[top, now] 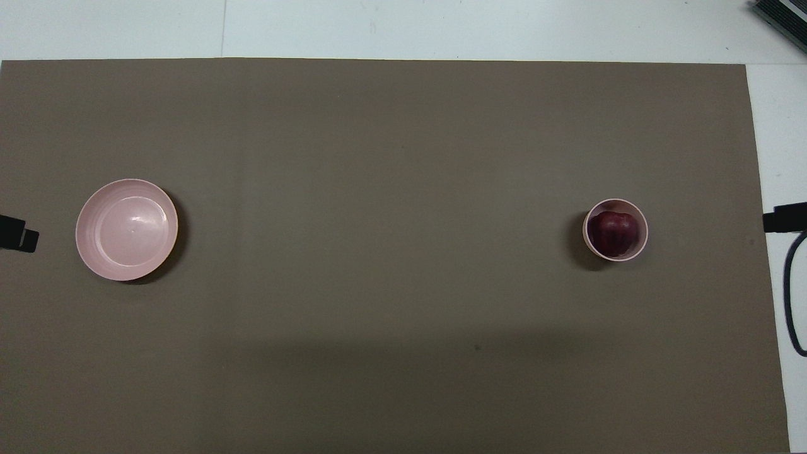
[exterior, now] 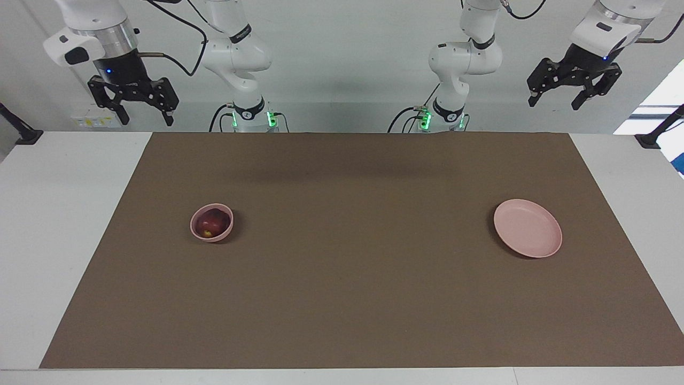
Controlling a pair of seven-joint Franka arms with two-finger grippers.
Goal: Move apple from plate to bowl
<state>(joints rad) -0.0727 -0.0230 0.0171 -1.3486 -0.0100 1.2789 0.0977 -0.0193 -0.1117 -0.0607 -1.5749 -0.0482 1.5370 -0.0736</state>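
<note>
The dark red apple (exterior: 210, 224) (top: 613, 232) with a yellowish patch lies inside the small pink bowl (exterior: 197, 231) (top: 590, 243), toward the right arm's end of the brown mat. Toward the left arm's end lies the flat pink plate (exterior: 527, 235) (top: 126, 229), with nothing on it. My right gripper (exterior: 133, 109) hangs open, raised high over the white table edge at its own end, apart from the bowl. High over the table corner at the other end, my left gripper (exterior: 573, 95) is open too and holds nothing. Only dark tips of both show at the overhead view's edges.
A brown mat (exterior: 352, 299) covers most of the white table (exterior: 59, 224). Both arm bases (exterior: 248, 115) (exterior: 443, 115) stand at the robots' edge. A black clamp (exterior: 21, 136) sits at one table corner and another (exterior: 652, 140) at the corner across.
</note>
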